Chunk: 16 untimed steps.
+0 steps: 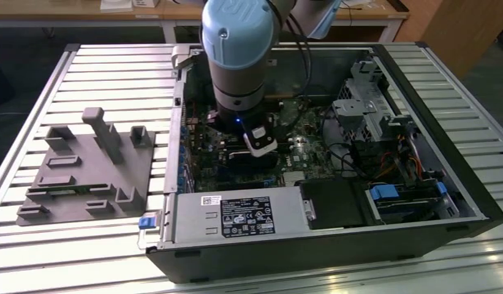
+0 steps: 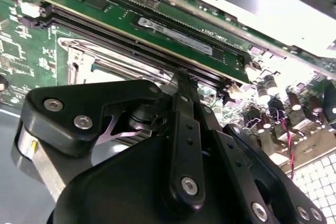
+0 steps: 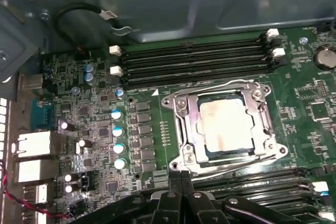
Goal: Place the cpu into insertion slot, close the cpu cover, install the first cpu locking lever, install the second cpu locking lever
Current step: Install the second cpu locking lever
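The gripper [image 3: 181, 182], fingers pressed together and empty, is hovering beside the slot [image 3: 178, 109], where the chip [image 3: 223, 124] is already sitting under its cover [image 3: 190, 129].

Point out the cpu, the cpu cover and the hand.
cpu [image 3: 223, 125], first wrist view, middle of its metallic top.
cpu cover [image 3: 190, 124], first wrist view, frame's side bar.
hand [image 3: 181, 173], first wrist view, between its fingertips.
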Each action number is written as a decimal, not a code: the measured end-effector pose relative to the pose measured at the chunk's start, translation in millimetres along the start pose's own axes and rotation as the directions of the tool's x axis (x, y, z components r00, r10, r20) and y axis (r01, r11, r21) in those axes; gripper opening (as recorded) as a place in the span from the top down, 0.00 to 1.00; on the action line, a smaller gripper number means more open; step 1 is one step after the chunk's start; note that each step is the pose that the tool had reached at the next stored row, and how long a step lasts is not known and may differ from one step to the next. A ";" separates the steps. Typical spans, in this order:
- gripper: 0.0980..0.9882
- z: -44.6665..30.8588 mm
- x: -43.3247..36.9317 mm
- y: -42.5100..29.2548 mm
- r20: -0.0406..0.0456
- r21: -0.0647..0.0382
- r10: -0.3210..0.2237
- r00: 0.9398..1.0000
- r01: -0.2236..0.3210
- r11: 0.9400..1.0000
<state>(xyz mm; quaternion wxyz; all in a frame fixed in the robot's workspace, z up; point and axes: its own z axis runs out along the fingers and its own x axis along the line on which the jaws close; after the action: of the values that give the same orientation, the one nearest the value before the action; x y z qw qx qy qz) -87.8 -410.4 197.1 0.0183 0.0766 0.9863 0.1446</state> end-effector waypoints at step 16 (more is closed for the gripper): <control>0.99 7.8 2.6 6.2 -0.001 -0.003 -0.001 1.000 0.001 1.000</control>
<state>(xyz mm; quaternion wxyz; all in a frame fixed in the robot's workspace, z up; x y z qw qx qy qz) -89.0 -401.9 191.4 0.0181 0.0762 0.9862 0.1459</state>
